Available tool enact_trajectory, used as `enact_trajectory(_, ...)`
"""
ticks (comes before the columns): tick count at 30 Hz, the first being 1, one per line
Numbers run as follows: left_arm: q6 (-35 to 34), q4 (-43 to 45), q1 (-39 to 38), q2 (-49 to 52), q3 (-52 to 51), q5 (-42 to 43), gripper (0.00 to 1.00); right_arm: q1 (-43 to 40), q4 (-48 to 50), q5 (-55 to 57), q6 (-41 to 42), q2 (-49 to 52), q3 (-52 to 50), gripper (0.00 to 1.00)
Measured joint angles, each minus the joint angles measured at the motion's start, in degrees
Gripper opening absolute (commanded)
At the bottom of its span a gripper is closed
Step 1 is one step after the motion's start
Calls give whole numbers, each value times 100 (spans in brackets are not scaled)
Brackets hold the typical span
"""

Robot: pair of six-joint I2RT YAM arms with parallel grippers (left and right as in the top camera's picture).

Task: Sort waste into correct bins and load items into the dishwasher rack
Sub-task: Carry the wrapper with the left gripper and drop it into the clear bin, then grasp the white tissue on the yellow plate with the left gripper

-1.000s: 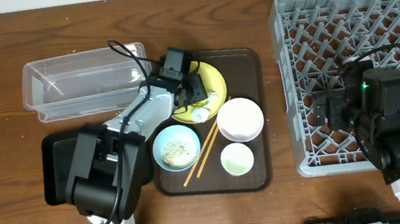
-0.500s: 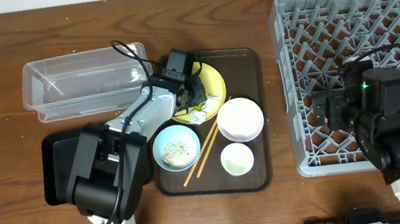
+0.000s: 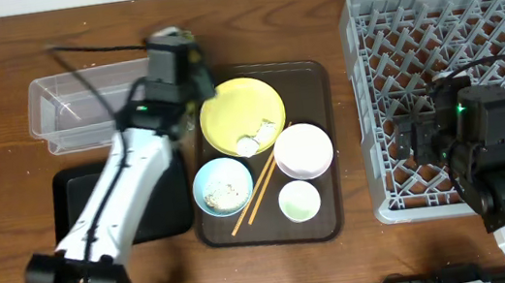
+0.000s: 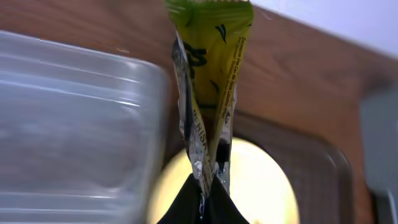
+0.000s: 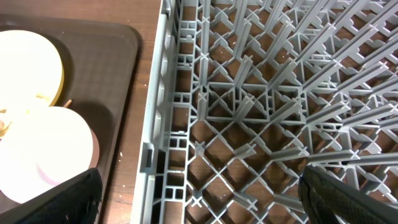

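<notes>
My left gripper (image 3: 186, 67) is shut on the green-yellow snack wrapper (image 4: 208, 74), held up between the right end of the clear tub (image 3: 92, 109) and the yellow plate (image 3: 241, 114). A crumpled white tissue (image 3: 251, 144) lies on the plate. The light blue bowl (image 3: 222, 186) holds rice scraps. The white bowl (image 3: 303, 149), the green-inside cup (image 3: 298, 201) and the chopsticks (image 3: 254, 193) sit beside them. The black tray (image 3: 76, 209) is partly hidden by my left arm. My right gripper (image 5: 199, 193) is open and empty over the grey rack (image 3: 456, 56).
The dishes stand on a dark brown serving tray (image 3: 311, 80) in the middle of the wooden table. In the right wrist view the rack's left wall (image 5: 155, 124) runs beside the serving tray's edge, with the white bowl (image 5: 56, 155) close by.
My left gripper has lifted off the yellow plate with the wrapper and swung up and left toward the tub's right end. The right arm has not moved.
</notes>
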Motion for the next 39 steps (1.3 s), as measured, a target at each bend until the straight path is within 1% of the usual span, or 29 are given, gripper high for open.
enact_trajectory(4, -352, -11, 632, 136, 0, -87, 6, 0, 0, 0, 0, 0, 0, 99)
enact_trajectory(5, -417, -11, 739, 175, 0, -105, 8, 0, 0, 0, 0, 0, 0, 99)
enact_trajectory(6, -463, -15, 841, 227, 0, -114, 15, 0, 0, 0, 0, 0, 0, 99)
enact_trajectory(8, -516, -20, 994, 343, 0, -122, 38, 0, 0, 0, 0, 0, 0, 99)
enact_trajectory(10, -586, -20, 1078, 461, 0, -122, 48, 0, 0, 0, -2, 0, 0, 99)
enact_trajectory(12, -612, -22, 1117, 575, 0, -120, 51, 0, 0, 0, -2, 0, 0, 99)
enact_trajectory(14, -599, -26, 1119, 625, 0, -125, 52, 0, 0, 0, 0, 0, 0, 99)
enact_trajectory(16, -533, -22, 1117, 601, 0, -105, 55, 0, 0, 0, 0, 0, 0, 99)
enact_trajectory(18, -411, -33, 1117, 533, 0, -44, 55, 0, 0, 0, 0, 0, 0, 99)
enact_trajectory(24, 63, -588, 1003, 22, 0, 651, 56, 0, -2, 0, 0, 0, 0, 99)
enact_trajectory(27, 398, -933, 713, -116, 0, 1091, 56, 0, -2, 0, 0, 0, 0, 99)
enact_trajectory(31, 1082, -1335, 109, -92, -4, 1432, 56, 0, -2, 0, -2, 0, 0, 99)
enact_trajectory(34, 1613, -1495, -363, -33, -4, 1550, 58, 0, -4, 0, 0, 0, 0, 99)
enact_trajectory(35, 1777, -1532, -505, 11, -4, 1572, 61, 0, -4, -2, 0, 0, 0, 99)
enact_trajectory(36, 1950, -1547, -643, 74, -4, 1585, 62, 0, -4, 0, 0, 0, 0, 99)
enact_trajectory(39, 2205, -1547, -918, 295, -4, 1602, 63, 0, -4, 0, 0, 0, 0, 99)
